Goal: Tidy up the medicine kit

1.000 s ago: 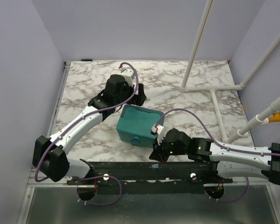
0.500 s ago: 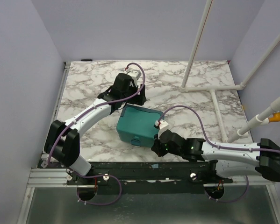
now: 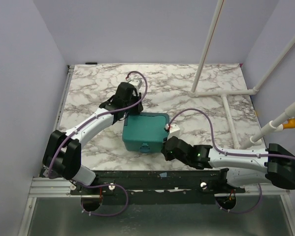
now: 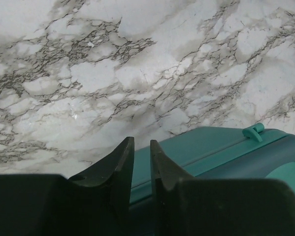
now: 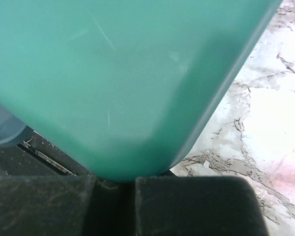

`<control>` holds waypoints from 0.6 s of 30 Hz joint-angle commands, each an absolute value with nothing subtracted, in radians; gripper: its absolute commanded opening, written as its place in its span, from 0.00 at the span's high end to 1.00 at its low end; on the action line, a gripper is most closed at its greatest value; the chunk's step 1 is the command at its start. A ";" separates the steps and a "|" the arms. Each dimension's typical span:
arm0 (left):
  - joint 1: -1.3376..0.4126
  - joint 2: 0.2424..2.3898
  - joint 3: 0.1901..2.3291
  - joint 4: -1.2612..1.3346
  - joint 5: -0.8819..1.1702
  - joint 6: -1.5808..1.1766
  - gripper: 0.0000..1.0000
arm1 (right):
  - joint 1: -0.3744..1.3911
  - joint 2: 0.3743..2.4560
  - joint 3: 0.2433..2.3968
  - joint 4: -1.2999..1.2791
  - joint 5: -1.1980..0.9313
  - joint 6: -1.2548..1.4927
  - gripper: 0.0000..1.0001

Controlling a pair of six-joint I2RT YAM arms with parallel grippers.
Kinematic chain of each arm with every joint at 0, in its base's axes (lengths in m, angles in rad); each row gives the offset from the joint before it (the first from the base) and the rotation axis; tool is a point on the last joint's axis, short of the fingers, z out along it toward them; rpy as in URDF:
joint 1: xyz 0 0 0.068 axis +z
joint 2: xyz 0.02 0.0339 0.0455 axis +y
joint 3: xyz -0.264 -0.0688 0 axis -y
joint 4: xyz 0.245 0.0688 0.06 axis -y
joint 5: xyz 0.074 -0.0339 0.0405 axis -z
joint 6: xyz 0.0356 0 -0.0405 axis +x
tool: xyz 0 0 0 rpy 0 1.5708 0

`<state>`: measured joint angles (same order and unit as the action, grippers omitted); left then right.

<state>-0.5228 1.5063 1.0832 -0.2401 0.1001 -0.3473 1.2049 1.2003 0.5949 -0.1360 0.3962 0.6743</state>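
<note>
The medicine kit (image 3: 133, 141) is set near the front middle of the marble table (image 3: 196, 105), with its lid (image 3: 149, 125) down and its small latch (image 3: 145, 146) turned toward the arm bases.

The left gripper (image 3: 131, 109) is placed at the far left corner of the kit. In the left wrist view its fingers (image 4: 118, 164) are drawn almost together, with only a thin slit between them, and nothing is seen pinched. A small tab (image 4: 253, 132) is seen on the far edge of the kit.

The right gripper (image 3: 166, 148) is pressed up to the near right corner. In the right wrist view the kit fills the picture, and this gripper is fully shut.

The step in hand is judged to be steadying the kit between the two grippers before it is opened. It is done well if:
- the two opposite corners are pushed evenly, so the kit is not spun;
- the latch is freed before the lid is raised;
- the base is held down while the lid is lifted.

By count there are:
- one kit
- one lid
- one latch
- two grippers
- one table
- one frame of white pipes (image 3: 209, 46) at the right
</note>
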 commanded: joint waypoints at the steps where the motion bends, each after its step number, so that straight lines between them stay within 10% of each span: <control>1: -0.523 1.446 1.015 -0.301 0.058 -0.378 0.79 | 1.193 1.223 0.639 -0.109 0.498 0.671 0.99; 18: -0.522 1.301 0.936 -0.366 -0.011 -0.397 0.80 | 1.021 1.354 0.735 0.044 0.361 0.507 0.99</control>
<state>-0.5167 1.3392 0.9722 -0.2882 0.0032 -0.3908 1.0740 1.3197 0.6754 -0.0811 0.4114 0.5655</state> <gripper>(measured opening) 0.198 0.008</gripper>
